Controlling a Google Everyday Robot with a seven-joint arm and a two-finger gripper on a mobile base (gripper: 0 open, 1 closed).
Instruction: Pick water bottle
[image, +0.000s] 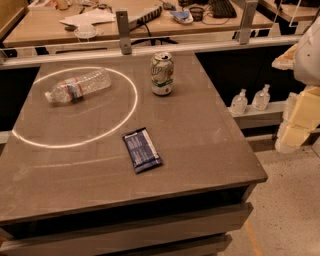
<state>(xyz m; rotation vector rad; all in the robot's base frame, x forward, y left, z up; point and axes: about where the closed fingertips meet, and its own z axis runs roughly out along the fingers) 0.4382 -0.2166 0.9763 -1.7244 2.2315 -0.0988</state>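
The water bottle lies on its side at the back left of the grey table, cap towards the left, with its red-white-blue label band near the cap end. It lies inside a bright ring of light on the tabletop. My gripper hangs at the right edge of the view, off the table's right side and well away from the bottle. It holds nothing that I can see.
A green-and-white soda can stands upright at the back middle. A dark blue snack packet lies flat near the table's centre. Two small clear pump bottles stand on a low ledge to the right. A metal rail runs behind the table.
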